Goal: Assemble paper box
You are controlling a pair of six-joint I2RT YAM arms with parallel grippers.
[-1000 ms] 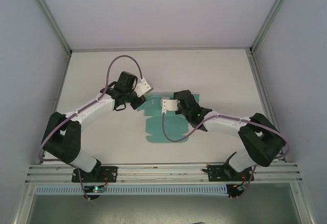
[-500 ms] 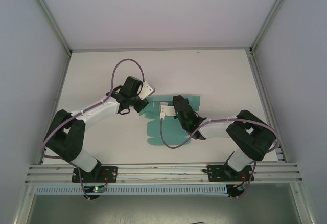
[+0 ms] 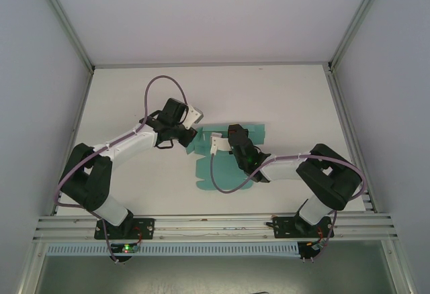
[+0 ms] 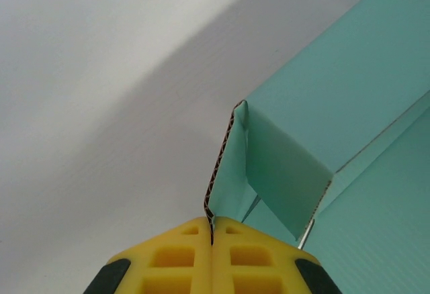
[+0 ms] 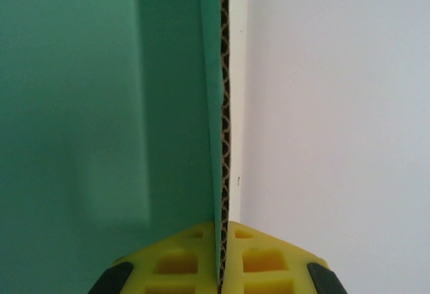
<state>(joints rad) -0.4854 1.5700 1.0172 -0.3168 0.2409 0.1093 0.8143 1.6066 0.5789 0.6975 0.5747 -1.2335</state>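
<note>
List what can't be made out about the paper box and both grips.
- Top external: paper box, middle hidden under right arm; flap folds there unclear.
- Left wrist: left gripper shut on a flap's edge; box cut off right and below.
- Right wrist: right gripper shut on a card edge that runs off the top.

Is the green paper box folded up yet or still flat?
Partly folded. Most of the paper box lies flat, but the left gripper and right gripper each pinch a raised edge.
</note>
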